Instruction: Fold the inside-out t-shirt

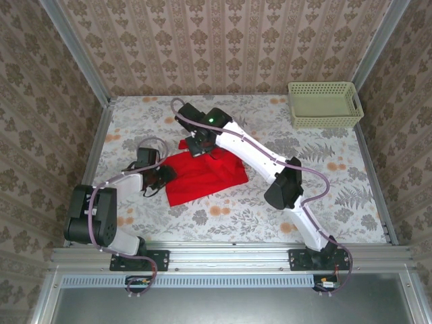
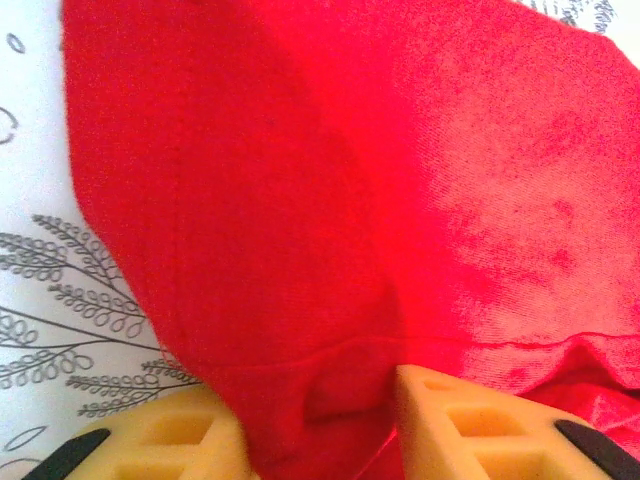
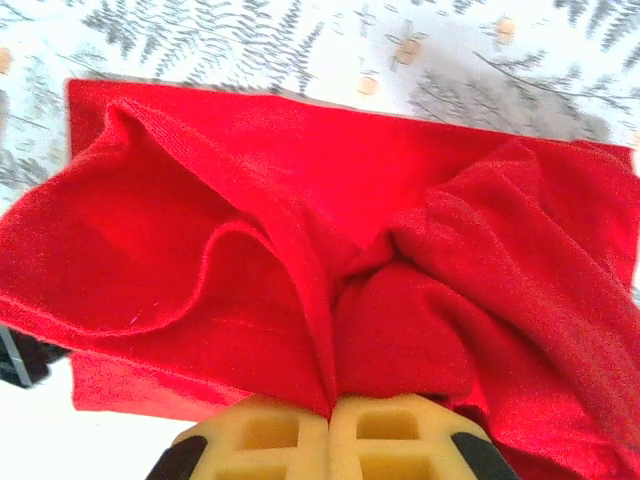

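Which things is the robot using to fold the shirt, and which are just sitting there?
For the job: red t-shirt; right gripper, pinching the shirt; left gripper, fingers either side of a shirt fold.
Just sitting there: pale green basket in the far right corner, apart from the shirt; flowery table underneath.

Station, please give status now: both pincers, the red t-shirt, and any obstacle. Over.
Left pincer astride edge of red t-shirt, pads apart, grip unconfirmed. Right pincer shut on it. Cloth bunched on table. Green basket in far corner, not in the way.
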Tool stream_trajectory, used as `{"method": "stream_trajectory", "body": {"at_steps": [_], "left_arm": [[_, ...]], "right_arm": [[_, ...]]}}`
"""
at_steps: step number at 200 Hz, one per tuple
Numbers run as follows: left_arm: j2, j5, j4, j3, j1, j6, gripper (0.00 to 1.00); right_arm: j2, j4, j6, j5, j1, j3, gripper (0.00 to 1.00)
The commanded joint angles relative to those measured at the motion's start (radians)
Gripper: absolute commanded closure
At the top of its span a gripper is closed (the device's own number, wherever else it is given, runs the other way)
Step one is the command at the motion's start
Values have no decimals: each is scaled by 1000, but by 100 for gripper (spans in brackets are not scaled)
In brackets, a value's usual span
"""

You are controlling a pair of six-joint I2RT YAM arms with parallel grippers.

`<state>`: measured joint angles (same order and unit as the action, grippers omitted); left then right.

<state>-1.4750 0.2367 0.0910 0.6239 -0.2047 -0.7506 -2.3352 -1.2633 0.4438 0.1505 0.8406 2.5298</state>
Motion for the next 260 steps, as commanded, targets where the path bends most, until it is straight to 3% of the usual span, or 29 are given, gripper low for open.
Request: {"method": "stream_trajectory", "body": {"at_steps": [1,55,64,94,121,150,215,236,260], "left_arm": [[0,15,17,-53,-13,-27,62],[60,-10,10,-94,-11,-47,63],[76,-18,23,-100,-6,-54,63],[214,-66,137,-129,41,-76,57],[381,-163,313,-108,59,-43,50],[430,-169,398,-9,18,32,42],[106,-199,448,314,-297,114,36],[41,-189,446,370,-373,130,24],[-20,-274,493,445,-455,146,20]], "right_arm": [[-35,-14,62,-88,5,57,100],[-89,59,105,-184,24,57,100],[-98,73,108,-212,24,60,93],[-106,20,54,-193,25,149,53],[-10,-33,-31,-55,21,147,44],[146,29,-84,84,-29,-131,43],[464,368,12,4,-189,-845,38],[549,438,35,-14,-226,-997,37],[605,471,39,-11,-237,-1096,36]]}}
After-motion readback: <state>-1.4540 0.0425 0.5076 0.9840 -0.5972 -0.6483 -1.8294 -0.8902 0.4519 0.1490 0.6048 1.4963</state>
